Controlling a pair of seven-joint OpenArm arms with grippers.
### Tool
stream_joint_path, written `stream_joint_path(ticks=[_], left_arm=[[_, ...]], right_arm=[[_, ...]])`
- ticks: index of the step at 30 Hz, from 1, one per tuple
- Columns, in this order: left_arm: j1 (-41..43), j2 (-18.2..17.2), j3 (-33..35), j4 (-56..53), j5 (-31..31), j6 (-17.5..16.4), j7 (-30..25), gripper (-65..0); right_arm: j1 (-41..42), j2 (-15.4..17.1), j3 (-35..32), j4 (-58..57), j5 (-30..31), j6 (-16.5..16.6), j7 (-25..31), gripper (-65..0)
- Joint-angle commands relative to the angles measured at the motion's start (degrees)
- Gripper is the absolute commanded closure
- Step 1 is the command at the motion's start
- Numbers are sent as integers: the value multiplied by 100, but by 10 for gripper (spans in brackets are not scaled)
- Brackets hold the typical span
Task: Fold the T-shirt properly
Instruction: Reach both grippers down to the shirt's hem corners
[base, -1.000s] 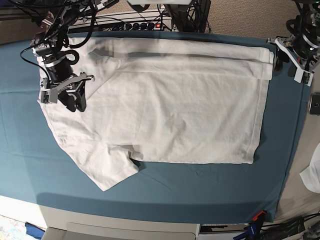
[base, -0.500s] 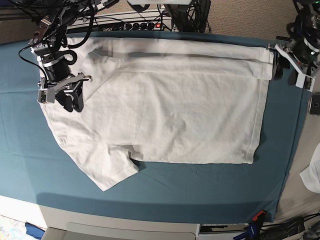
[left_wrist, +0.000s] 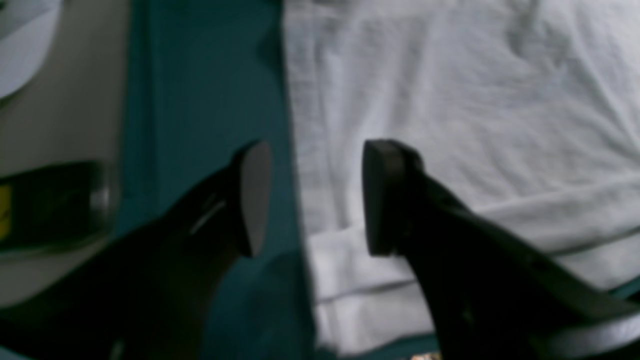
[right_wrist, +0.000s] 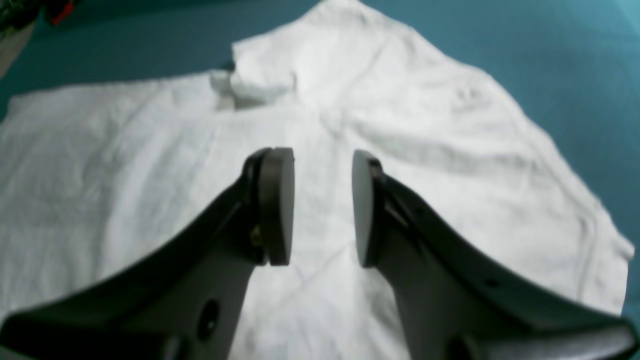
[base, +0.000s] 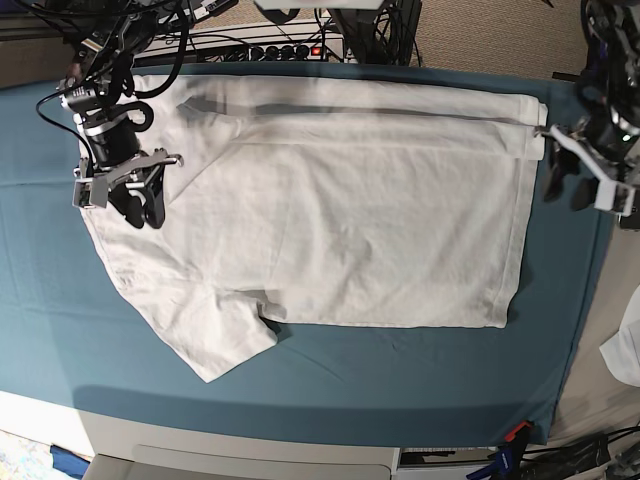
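Both grippers' fingers are spread and hold nothing: left gripper (base: 566, 190) beside the T-shirt (base: 340, 230) hem, right gripper (base: 142, 205) above its shoulder.

The base view is evenly lit from above and sharp, with slight barrel bending at the edges. The T-shirt (base: 350, 220) reads bright, nearly blown out in the right wrist view. Both wrist views are soft and blurred; the dark jaws sit underexposed, and the left one looks dimmer overall
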Motion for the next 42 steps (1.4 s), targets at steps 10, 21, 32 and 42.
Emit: stream_joint_path(ticks=[10,21,32,42], left_arm=[[-1895,-66,2033,-2157,1008,240,-291,-307],[-4229,-66,2216,-5031,669,201,-286,-307],[-5707,-94,2216,-7329,619,313,-490,-307],[-6223,-409,2212,-8653,289,345,-745,-307]], right_arm=[[903,479,11,37,-872,-376,212,-201],[1923,745,7,-2579,-828,-546,358,-201],[3115,1263,-914,-4044,-1379,-289,511,-201],[3753,1449,-1338,-4992,-1412,-330,680,-201]])
